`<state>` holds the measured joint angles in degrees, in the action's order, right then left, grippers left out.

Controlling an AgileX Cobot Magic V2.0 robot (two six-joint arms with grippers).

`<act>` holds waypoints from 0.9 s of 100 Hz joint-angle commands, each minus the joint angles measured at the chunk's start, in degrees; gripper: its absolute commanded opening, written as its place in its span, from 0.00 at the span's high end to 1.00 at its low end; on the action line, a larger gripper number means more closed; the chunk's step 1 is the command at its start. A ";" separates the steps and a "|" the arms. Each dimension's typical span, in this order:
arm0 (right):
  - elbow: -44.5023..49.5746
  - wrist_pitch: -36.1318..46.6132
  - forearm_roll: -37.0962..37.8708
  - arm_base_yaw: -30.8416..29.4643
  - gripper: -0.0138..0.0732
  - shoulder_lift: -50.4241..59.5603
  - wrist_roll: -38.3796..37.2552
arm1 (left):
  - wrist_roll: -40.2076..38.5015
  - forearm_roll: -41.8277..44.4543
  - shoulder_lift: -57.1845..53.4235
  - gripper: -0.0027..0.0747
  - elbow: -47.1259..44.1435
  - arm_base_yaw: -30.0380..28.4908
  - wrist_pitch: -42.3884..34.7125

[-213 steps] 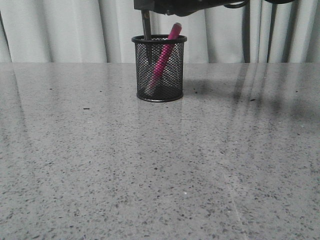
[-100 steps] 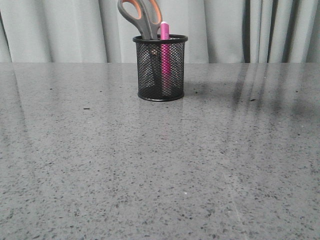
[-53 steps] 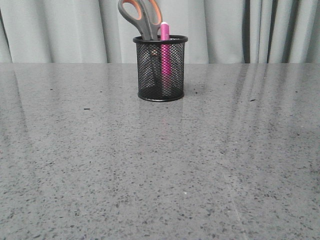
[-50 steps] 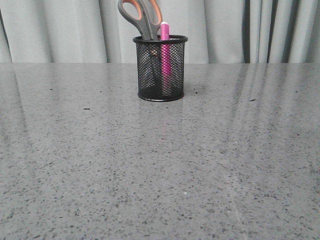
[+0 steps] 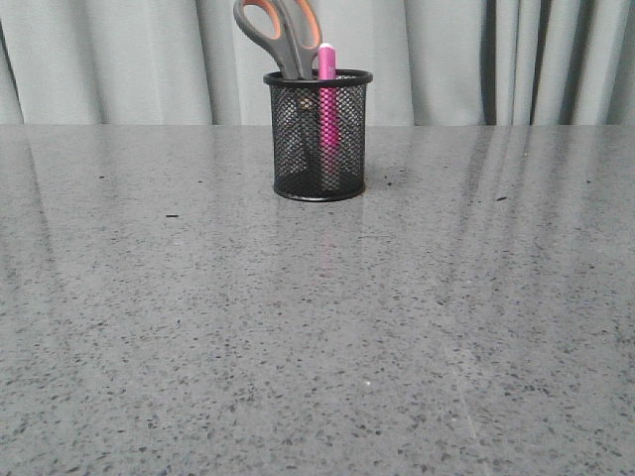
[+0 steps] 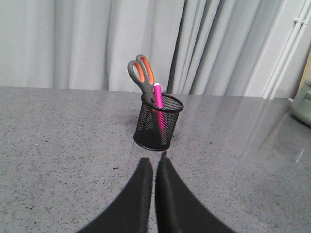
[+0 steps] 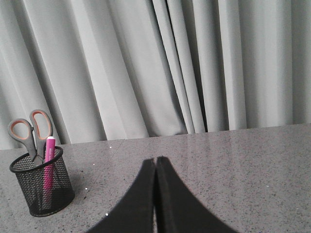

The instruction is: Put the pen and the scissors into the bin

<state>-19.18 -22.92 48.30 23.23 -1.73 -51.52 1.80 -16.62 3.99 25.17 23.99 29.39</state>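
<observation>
The black wire-mesh bin (image 5: pixel 317 139) stands upright on the grey table. The pink pen (image 5: pixel 326 109) stands in it, its end above the rim. The scissors (image 5: pixel 281 38) stand in it too, blades down, grey and orange handles sticking out at the top. The bin (image 6: pixel 158 122), pen (image 6: pixel 158 99) and scissors (image 6: pixel 141 75) show in the left wrist view, ahead of my left gripper (image 6: pixel 154 162), which is shut and empty. In the right wrist view the bin (image 7: pixel 41 184), pen (image 7: pixel 49 165) and scissors (image 7: pixel 31 132) lie off to the side of my right gripper (image 7: pixel 155 161), shut and empty. No gripper shows in the front view.
The grey speckled table (image 5: pixel 317 327) spreads round the bin. Pale grey curtains (image 5: pixel 119 59) hang behind the table's far edge. A pale green object (image 6: pixel 302 102) shows at the edge of the left wrist view.
Several seconds ago an arm hung over the bin and the pen leaned in it. The arm has since left the front view; scissors and pen now stand upright in the bin. My right gripper moved lately.
</observation>
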 commanded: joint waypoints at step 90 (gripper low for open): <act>-1.41 3.69 1.38 -0.18 0.93 -0.79 -0.13 | 2.88 5.21 0.01 0.99 -7.13 -2.85 -12.99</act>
<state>-19.18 -22.58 48.32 23.23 -1.73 -51.75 2.40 -14.40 3.63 20.22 23.34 26.53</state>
